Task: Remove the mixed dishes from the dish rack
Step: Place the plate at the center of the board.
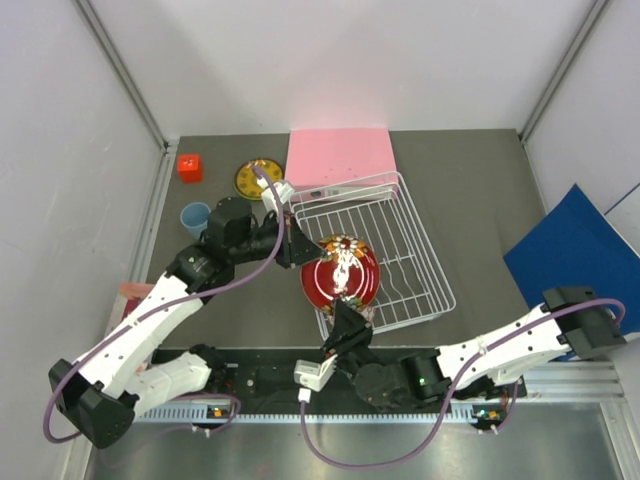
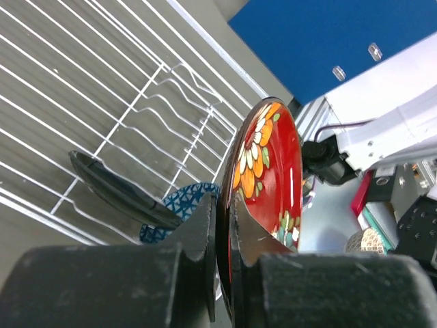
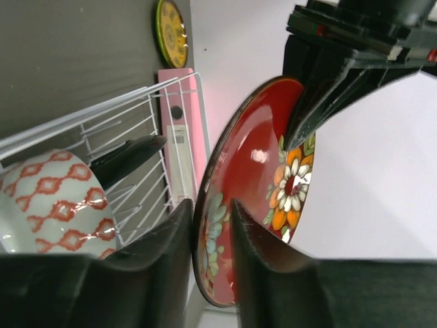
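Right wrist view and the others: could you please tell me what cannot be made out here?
Small patterned bowl: in the top view the black-and-red plate covers it; in the right wrist view the left edge cuts it off.
Right gripper: whether its pads press the plate's rim is lost in shadow, right wrist view.

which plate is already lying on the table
The yellow-amber patterned plate, flat left of the pink box; the black-and-red plate is held over the dish rack.
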